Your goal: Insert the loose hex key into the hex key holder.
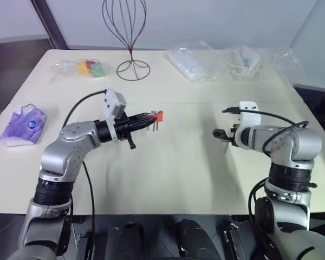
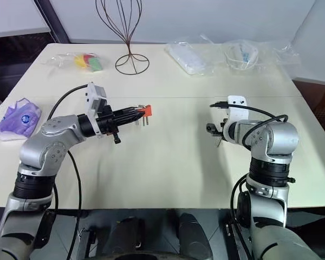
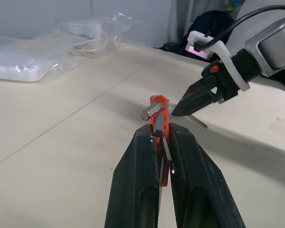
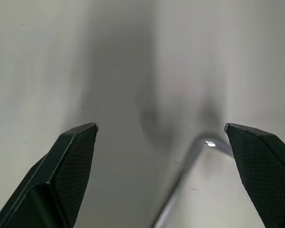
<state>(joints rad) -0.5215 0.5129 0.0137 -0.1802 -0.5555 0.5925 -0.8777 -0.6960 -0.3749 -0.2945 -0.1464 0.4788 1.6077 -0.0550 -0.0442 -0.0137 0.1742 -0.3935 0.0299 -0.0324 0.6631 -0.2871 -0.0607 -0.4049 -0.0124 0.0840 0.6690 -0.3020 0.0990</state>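
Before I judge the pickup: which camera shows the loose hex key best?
The right wrist view: the loose hex key lies on the table between the open right gripper fingers, its bend plain. The left wrist view shows a thin sliver below that gripper. The eye views barely show it.

We see bright, even overhead light on table (image 1: 168, 179). Soft shadows under arms. Right wrist view blurred, close surface out of focus; we note small glint on loose hex key (image 4: 210, 143).
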